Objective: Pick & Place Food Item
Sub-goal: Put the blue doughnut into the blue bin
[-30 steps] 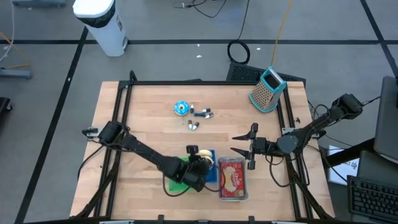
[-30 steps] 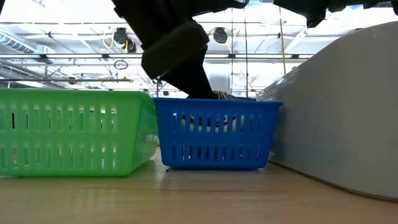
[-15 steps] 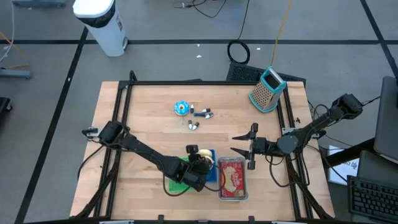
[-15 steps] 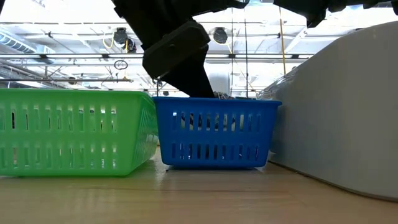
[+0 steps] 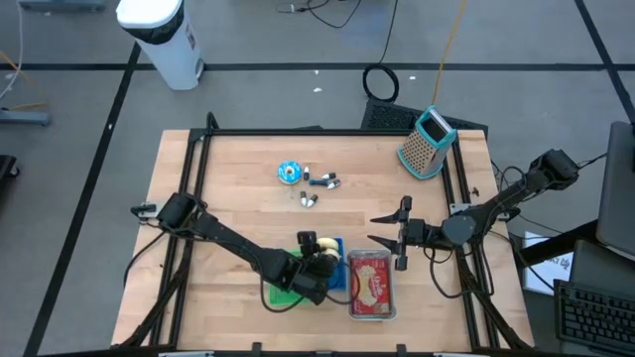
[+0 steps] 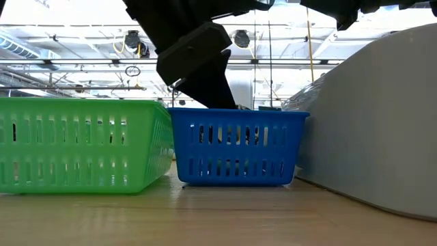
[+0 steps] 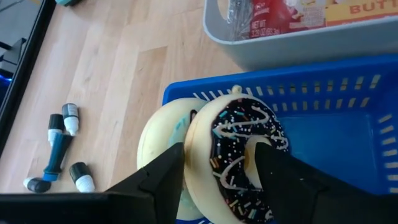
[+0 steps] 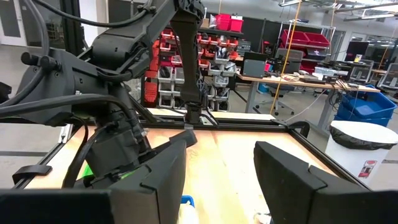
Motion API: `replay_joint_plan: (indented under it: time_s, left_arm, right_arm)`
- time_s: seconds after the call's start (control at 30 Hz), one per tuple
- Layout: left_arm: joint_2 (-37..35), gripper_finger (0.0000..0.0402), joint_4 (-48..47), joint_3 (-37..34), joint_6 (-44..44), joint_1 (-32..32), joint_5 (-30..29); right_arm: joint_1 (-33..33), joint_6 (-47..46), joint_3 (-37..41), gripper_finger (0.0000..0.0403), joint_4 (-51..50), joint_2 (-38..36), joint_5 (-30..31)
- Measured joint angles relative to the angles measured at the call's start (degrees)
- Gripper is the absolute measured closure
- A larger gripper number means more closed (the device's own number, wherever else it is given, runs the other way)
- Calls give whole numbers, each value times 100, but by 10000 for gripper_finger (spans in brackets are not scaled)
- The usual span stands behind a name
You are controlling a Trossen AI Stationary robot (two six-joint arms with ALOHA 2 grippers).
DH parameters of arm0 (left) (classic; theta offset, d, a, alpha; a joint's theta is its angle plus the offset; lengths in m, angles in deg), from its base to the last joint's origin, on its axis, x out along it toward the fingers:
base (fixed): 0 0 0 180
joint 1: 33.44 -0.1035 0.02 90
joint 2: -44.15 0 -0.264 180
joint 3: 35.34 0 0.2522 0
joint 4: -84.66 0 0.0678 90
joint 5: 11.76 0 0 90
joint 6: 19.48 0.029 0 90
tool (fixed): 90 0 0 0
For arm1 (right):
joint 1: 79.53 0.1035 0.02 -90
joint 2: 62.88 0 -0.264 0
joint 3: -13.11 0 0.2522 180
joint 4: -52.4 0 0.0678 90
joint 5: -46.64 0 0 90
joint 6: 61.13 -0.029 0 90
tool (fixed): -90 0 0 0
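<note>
So the light wooden table [image 5: 248, 208] with the black frame has the two dark arms over it. Near its front edge sits a green slotted plastic basket [image 6: 75, 143], and touching its side is a smaller blue slotted plastic basket [image 6: 235, 145], then just beside that a grey plastic tray [image 5: 372, 286] holding a red packaged food item. Up by the far right corner there's a teal-handled metal box grater [image 5: 428, 141], tilted on the frame.

The left gripper [image 7: 221, 171] is angled down over the blue basket, and the chocolate-iced doughnut with white drizzle and sprinkles [image 7: 239, 155] stands on edge right between its fingers [image 7: 163, 171]. There's a pale yellowish ring-shaped thing [image 7: 160, 137] pressed against the doughnut's back, probably a second plain doughnut, hard to say from this angle. Can't tell if the fingers are actually squeezing the doughnut or just flanking it; the wrist shot shows them close on both sides with the doughnut hanging at the basket's rim, partly over the blue floor.

The right gripper [image 5: 382, 230] hangs level above the table right of the middle, well apart from the baskets, fingers spread with nothing in them.

Further back on the wood: a small blue-and-white round toy [image 5: 289, 172] and a few little dark marker-like pieces with white caps [image 5: 321, 180], near each other
</note>
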Motion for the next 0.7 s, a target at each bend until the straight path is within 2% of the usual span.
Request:
replay_joint_plan:
  time_s: [0.23,0.37,0.7]
  left_arm:
    - [0,210,1,0,42,2,-2]
    - [0,208,-14,26,362,25,-6]
    - [-4,204,-51,385,686,38,-11]
  right_arm:
    - [0,1,0,222,0,0,1]
    - [2,1,0,222,0,0,0]
    - [0,0,0,222,-12,0,0]
